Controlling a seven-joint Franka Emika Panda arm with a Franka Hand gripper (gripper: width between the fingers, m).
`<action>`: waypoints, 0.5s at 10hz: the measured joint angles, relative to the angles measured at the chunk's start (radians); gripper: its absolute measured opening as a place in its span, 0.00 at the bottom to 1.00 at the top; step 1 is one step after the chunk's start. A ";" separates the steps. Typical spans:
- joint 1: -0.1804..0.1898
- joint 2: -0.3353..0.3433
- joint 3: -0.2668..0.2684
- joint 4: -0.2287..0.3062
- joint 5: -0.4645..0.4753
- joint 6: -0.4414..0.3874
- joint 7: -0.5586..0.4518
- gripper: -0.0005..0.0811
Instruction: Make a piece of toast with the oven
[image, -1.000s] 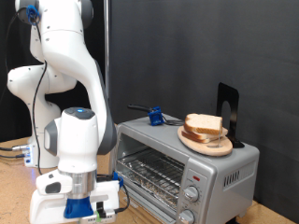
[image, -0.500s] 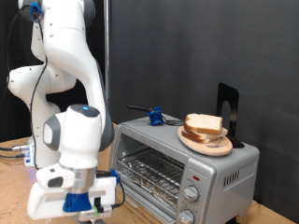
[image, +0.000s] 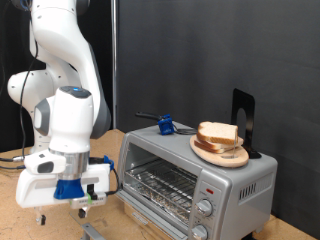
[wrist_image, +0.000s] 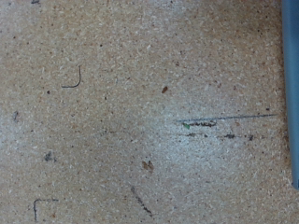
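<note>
The oven (image: 232, 178) stands on the table at the exterior view's right, and its wire rack (image: 163, 187) shows through the front opening. Two slices of bread lie on a round wooden plate (image: 224, 154) on top of the oven. My gripper (image: 84, 203) hangs low over the table to the left of the oven, pointing down and apart from it, with nothing seen between its fingers. The wrist view shows only the speckled tabletop (wrist_image: 131, 112) and a blue-grey edge (wrist_image: 291, 93); no fingers show there.
A black bracket (image: 244, 120) and a blue clamp (image: 166, 125) stand on the oven top. Two round knobs (image: 207, 206) sit on the oven's right panel. A grey bar (image: 92, 231) lies low in front of the oven. A black curtain hangs behind.
The arm and gripper have moved towards the exterior view's left and slightly up, away from the oven front. The bread and plate have not moved.
</note>
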 joint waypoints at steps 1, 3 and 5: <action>0.000 0.003 0.001 0.000 0.001 0.003 0.000 1.00; -0.011 -0.008 0.020 -0.007 0.112 0.000 -0.138 1.00; -0.035 -0.070 0.025 -0.047 0.232 -0.023 -0.332 1.00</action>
